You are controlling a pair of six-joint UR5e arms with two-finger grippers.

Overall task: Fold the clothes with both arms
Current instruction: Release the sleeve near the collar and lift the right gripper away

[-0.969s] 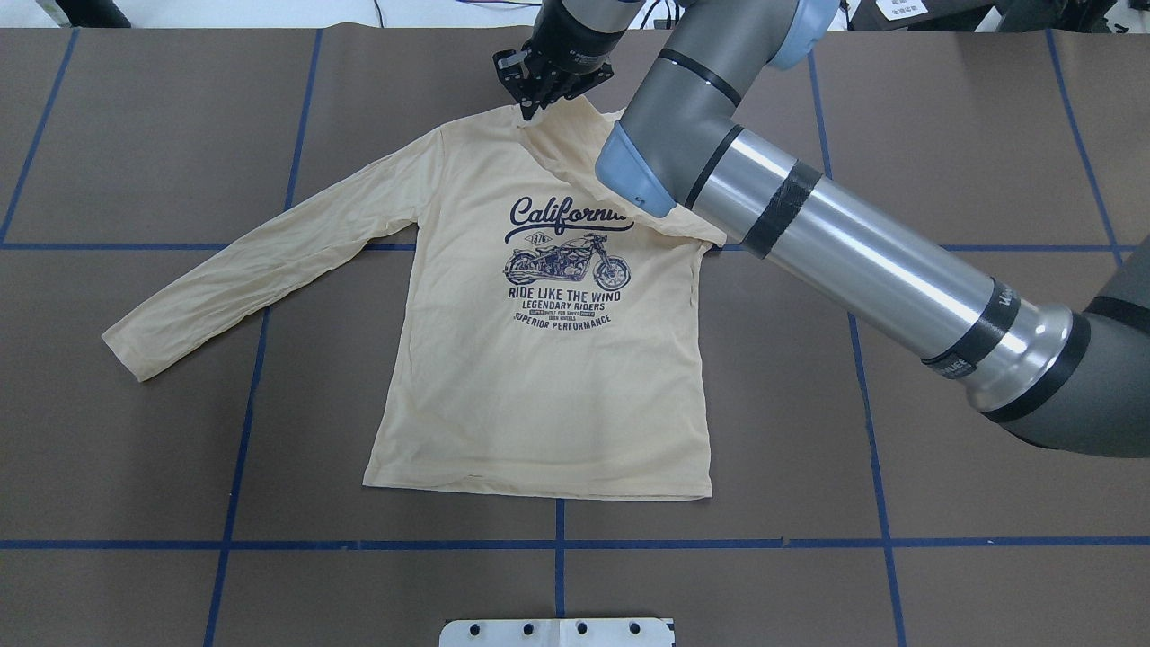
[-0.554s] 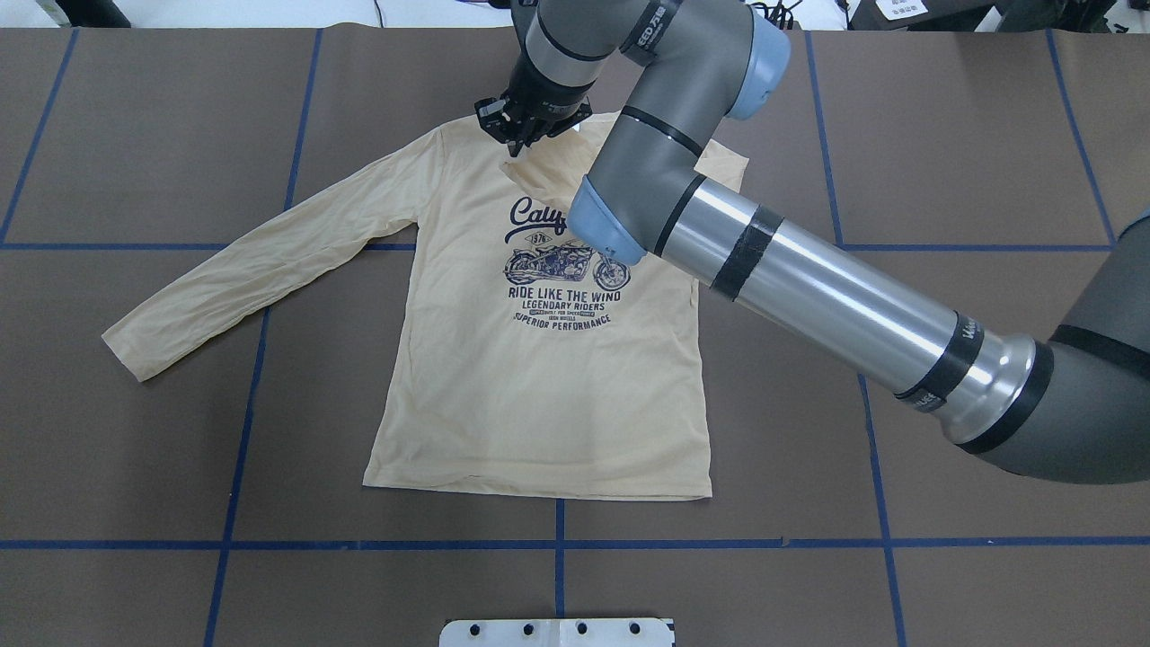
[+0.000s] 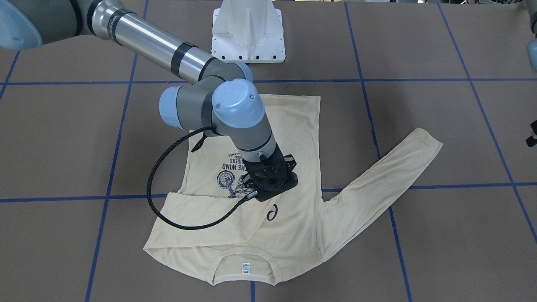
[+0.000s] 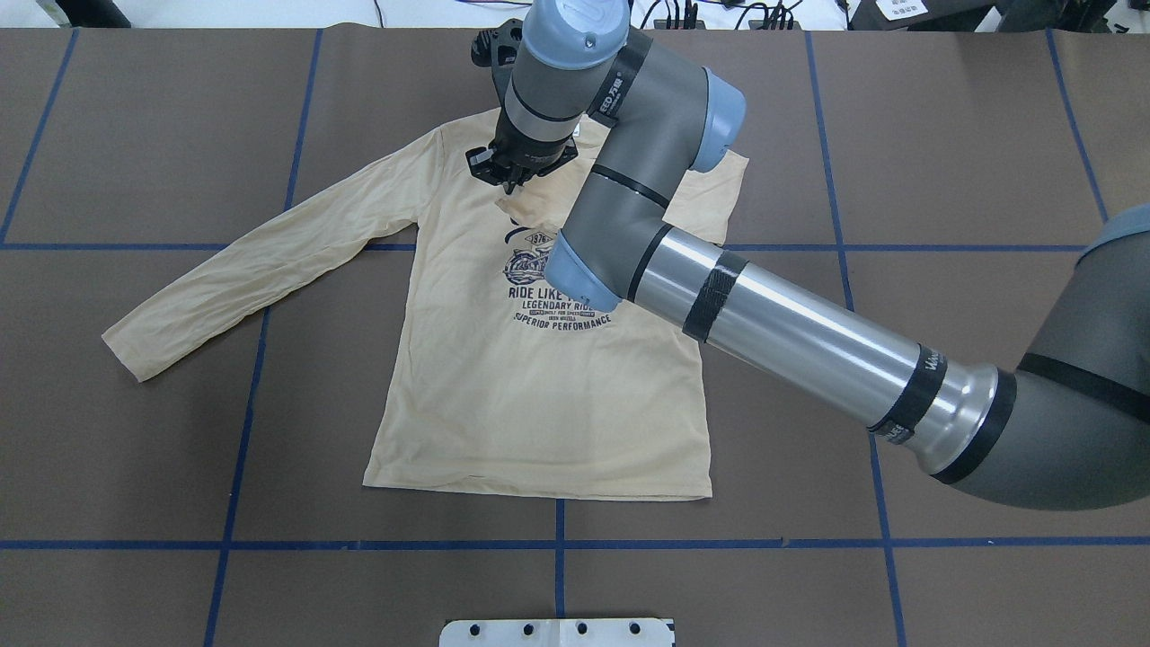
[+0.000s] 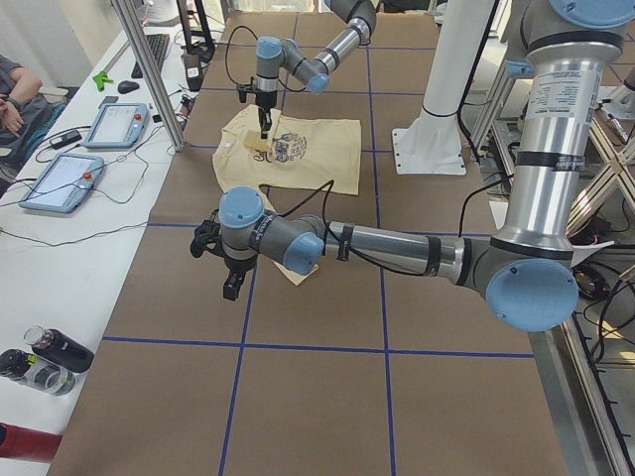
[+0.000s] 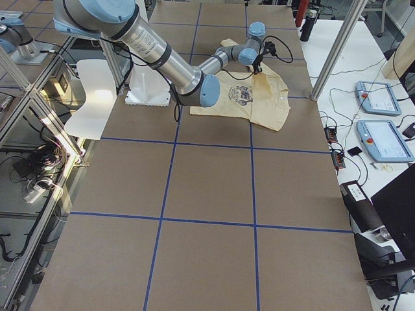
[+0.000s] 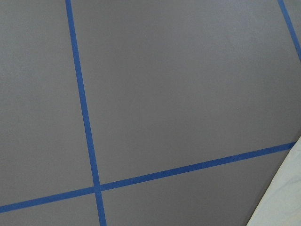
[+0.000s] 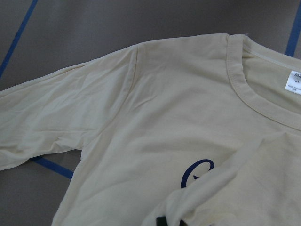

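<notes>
Wrist pointing straight down, the right arm (image 4: 791, 332) stretches across the T-shirt (image 4: 539, 404), which lies print-up in the middle of the table (image 4: 135, 449). The right gripper (image 4: 512, 184) is pinched on the right sleeve (image 4: 542, 199), lifting it over the chest print. The left arm (image 5: 397, 248) is parked well above the table, away from the T-shirt. Whether the left gripper (image 5: 230, 288) is wide or closed, can't tell.

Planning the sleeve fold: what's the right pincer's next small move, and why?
Probably lower and release. The right pincer holds the sleeve lifted just above the T-shirt's print, and the sleeve is already folded across the chest.
</notes>
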